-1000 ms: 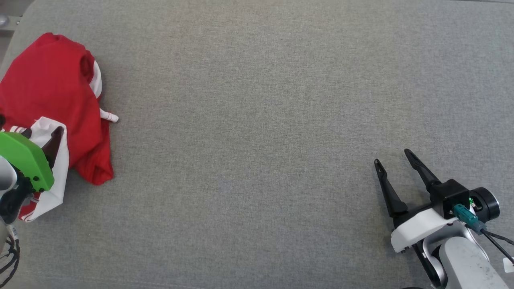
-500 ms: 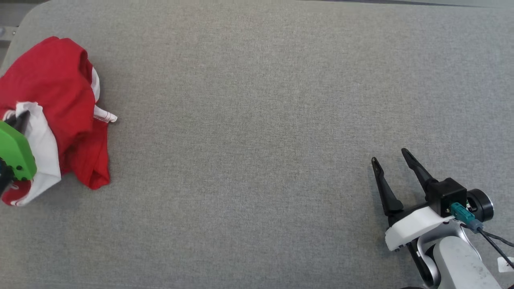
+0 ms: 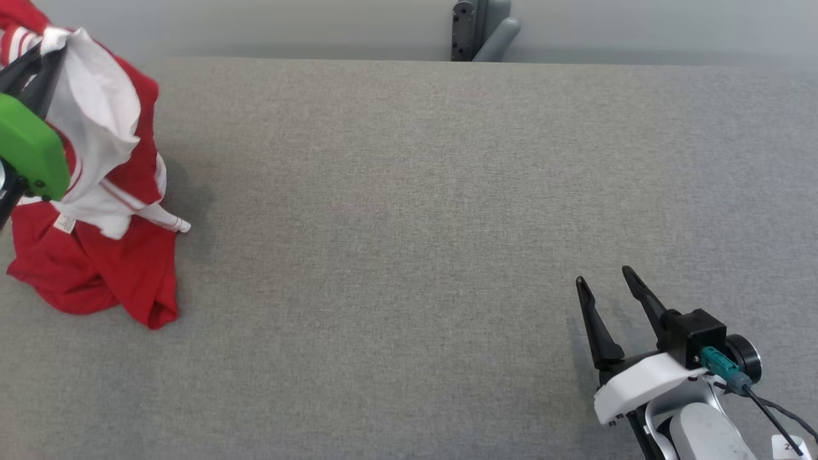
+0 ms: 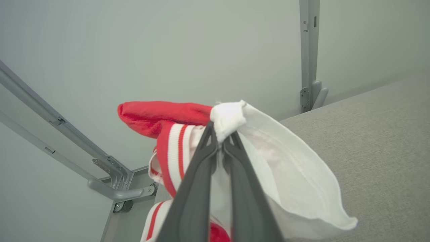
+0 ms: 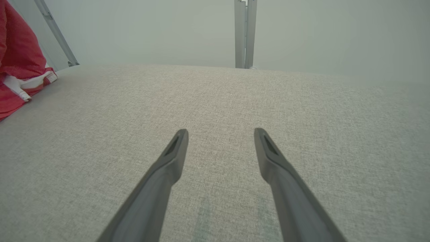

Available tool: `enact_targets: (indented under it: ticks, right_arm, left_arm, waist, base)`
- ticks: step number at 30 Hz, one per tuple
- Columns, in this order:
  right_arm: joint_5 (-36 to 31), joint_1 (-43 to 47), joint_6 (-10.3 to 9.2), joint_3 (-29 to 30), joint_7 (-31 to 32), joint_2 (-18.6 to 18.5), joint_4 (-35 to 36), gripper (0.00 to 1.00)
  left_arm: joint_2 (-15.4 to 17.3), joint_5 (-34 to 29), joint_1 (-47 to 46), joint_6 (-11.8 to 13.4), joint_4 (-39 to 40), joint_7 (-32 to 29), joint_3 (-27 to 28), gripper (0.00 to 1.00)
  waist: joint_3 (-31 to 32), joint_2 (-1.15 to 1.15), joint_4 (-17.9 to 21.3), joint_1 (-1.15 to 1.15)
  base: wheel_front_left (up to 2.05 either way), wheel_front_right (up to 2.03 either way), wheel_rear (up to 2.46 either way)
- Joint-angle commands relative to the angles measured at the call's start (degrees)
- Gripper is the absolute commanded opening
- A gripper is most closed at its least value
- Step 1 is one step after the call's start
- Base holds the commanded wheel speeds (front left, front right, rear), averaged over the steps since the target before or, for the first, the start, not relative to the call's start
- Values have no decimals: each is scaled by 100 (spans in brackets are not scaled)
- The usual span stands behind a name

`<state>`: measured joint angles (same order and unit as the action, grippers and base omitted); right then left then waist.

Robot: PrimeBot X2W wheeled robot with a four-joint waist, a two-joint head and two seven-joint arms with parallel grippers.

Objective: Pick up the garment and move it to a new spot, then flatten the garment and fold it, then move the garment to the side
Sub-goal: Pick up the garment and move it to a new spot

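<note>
The garment (image 3: pixel 96 255) is red with white panels and red-white striped trim. It hangs at the far left of the head view, its top lifted and its lower red folds still resting on the grey table (image 3: pixel 415 223). My left gripper (image 3: pixel 35 54) is shut on a bunch of its white fabric. The left wrist view shows that gripper (image 4: pixel 220 132) with its two fingers pinched on the garment (image 4: pixel 285 174). At the lower right my right gripper (image 3: pixel 604 278) stands open and holds nothing. In the right wrist view that gripper (image 5: pixel 220 132) hovers above bare cloth, and the garment (image 5: pixel 20 50) shows far left.
The grey fabric table spreads wide between the garment and my right gripper. Its far edge runs along the top of the head view, with a grey metal post (image 3: pixel 476 29) behind it. Metal frame bars (image 4: pixel 67 134) stand past the table's left end.
My left gripper has shut on the garment's white fabric and raised it, so the cloth now hangs from it. The head camera has tilted up. The right gripper stays open.
</note>
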<state>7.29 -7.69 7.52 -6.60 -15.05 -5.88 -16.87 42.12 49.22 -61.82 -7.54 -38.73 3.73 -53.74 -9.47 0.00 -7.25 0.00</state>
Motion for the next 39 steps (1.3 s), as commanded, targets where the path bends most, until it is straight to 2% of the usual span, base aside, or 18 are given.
enact_targets:
  ticks: [1,5,12,14,15,19,23,27,29,30,31,32,39]
  right_arm:
    - [10,97,-6,19,-19,24,-5,100]
    - [29,183,-6,65,-19,87,-38,100]
    - [8,290,-6,101,-19,175,-74,100]
    - [-3,275,-6,99,-19,182,-72,100]
    - [0,276,-6,147,-19,189,-62,100]
    - [-8,219,-6,165,-19,186,-58,100]
    - [13,105,-5,133,-19,182,-42,100]
    - [26,50,-6,123,-19,195,-13,100]
    - [32,67,-6,144,-19,205,9,100]
    - [33,79,-6,162,-19,206,11,100]
    - [33,91,-6,188,-19,206,17,100]
    - [29,100,-6,216,-19,204,24,100]
    - [-1,169,-6,193,-19,208,36,100]
  left_arm:
    - [-90,-70,-131,11,103,86,-36,0]
    - [-334,-12,-241,11,411,275,-191,0]
    - [-1103,351,114,11,784,765,-447,0]
    - [-1374,366,214,11,832,897,-518,0]
    - [-1674,348,317,11,843,1017,-621,0]
    - [-2282,120,377,11,767,1143,-781,0]
    - [-2673,-361,647,11,695,1145,-369,0]
    - [-2776,-778,983,11,735,1140,93,0]
    - [-2720,-1056,1296,12,689,1142,396,0]
    - [-2704,-1161,1489,12,614,1141,559,3]
    - [-2710,-1294,1651,12,598,1141,732,66]
    - [-2726,-1340,1826,11,554,1142,886,100]
    - [-2795,-1999,3270,118,513,1142,2471,100]
  waist:
    - [162,0,184,0]
    - [301,0,410,0]
    - [489,0,998,0]
    - [485,0,1187,0]
    - [468,0,1363,0]
    - [363,0,1716,0]
    - [214,0,2030,0]
    - [128,0,2193,0]
    - [100,0,2233,0]
    - [96,0,2237,0]
    - [90,0,2229,0]
    - [90,0,2211,0]
    - [262,0,1910,0]
  base:
    - [0,0,0]
    - [0,0,0]
    - [0,0,0]
    - [0,0,0]
    - [0,0,0]
    - [0,0,0]
    - [0,0,0]
    - [0,0,0]
    - [0,0,0]
    - [0,0,0]
    - [0,0,0]
    - [0,0,0]
    - [0,0,0]
